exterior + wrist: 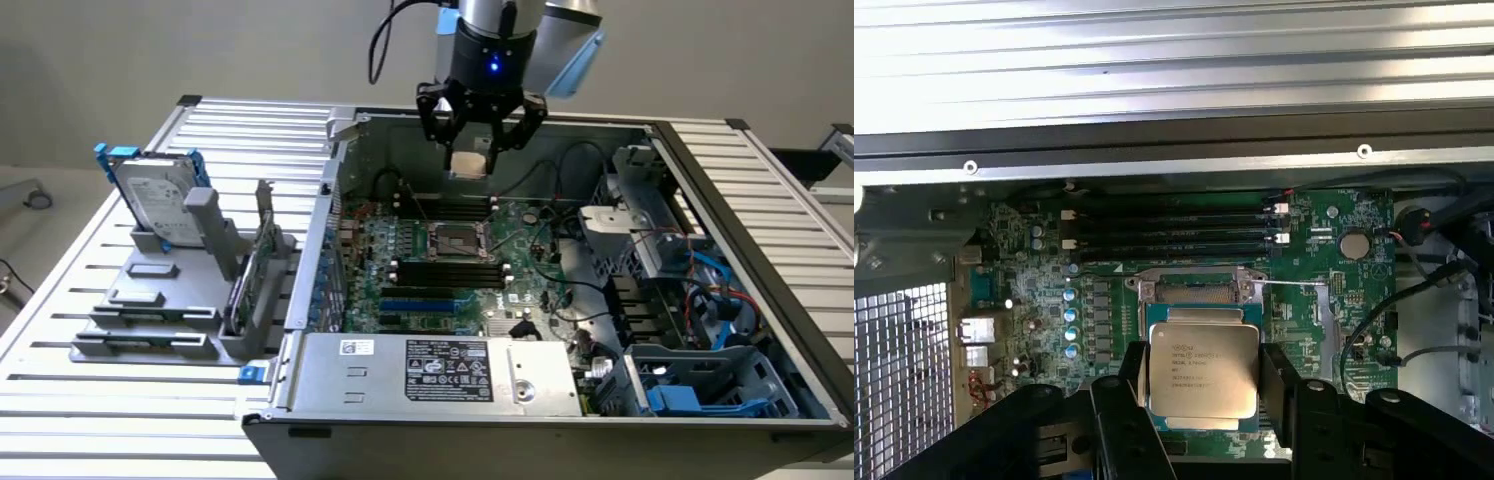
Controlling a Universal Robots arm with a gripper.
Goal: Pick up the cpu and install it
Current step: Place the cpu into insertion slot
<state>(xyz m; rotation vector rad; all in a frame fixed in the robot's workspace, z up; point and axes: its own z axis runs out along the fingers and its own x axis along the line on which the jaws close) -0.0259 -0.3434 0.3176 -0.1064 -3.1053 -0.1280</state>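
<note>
The gripper [473, 152] is clenching the cpu [1202, 370] between its two black fingers [1279, 385], which are pressing on opposite edges, with the printed silver top plate facing the wrist camera. The chip is hanging inside the open computer case [727, 175], toward the wall farthest from the power supply [454, 370]. It is above the motherboard [1324, 300] and partly overlapping the metal-framed socket [1194, 290].

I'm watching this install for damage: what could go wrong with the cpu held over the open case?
The pincer grips the cpu only by two edges; a slip could drop it onto the motherboard. The socket lies below it; lowered misaligned, the cpu might jam or harm the socket.
</note>
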